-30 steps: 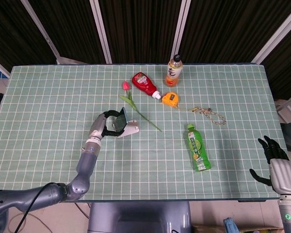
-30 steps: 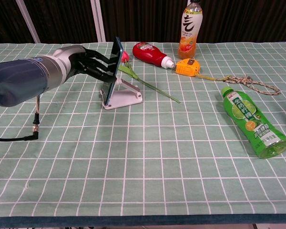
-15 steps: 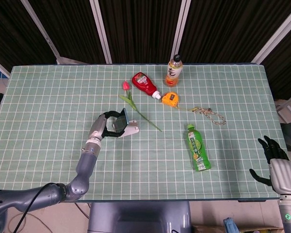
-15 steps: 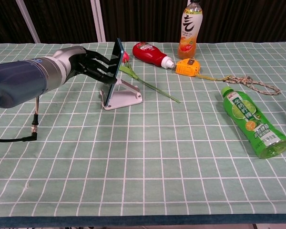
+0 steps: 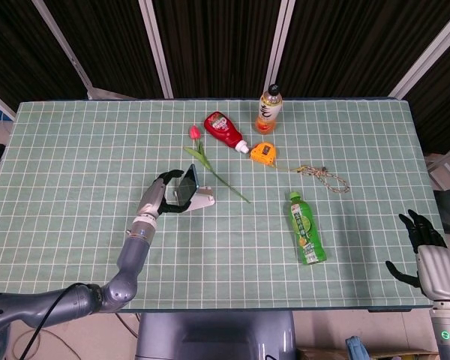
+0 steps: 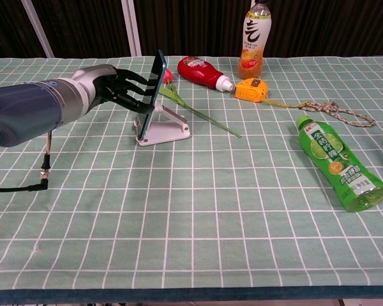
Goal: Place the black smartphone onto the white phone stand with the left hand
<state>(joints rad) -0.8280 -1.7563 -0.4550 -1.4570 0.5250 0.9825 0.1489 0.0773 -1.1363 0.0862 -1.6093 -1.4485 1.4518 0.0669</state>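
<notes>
The black smartphone (image 6: pixel 154 92) stands on edge, leaning back onto the white phone stand (image 6: pixel 167 129); in the head view the phone (image 5: pixel 187 183) and stand (image 5: pixel 201 200) lie left of the table's centre. My left hand (image 6: pixel 118 90) is in front of the phone with its fingers around the phone's edges, opening to let it go; the same hand (image 5: pixel 163 193) shows left of the stand from above. My right hand (image 5: pixel 429 251) hangs off the table's right front corner, fingers apart, holding nothing.
A pink tulip (image 6: pixel 198 109) lies just right of the stand. Behind it are a red ketchup bottle (image 6: pixel 202 72), an orange drink bottle (image 6: pixel 254 40), a yellow tape measure (image 6: pixel 251 90) and a knotted rope (image 6: pixel 335 111). A green bottle (image 6: pixel 335 160) lies at the right.
The phone has barely moved against the stand. My left hand's fingers have opened around it. The right hand has not moved.
</notes>
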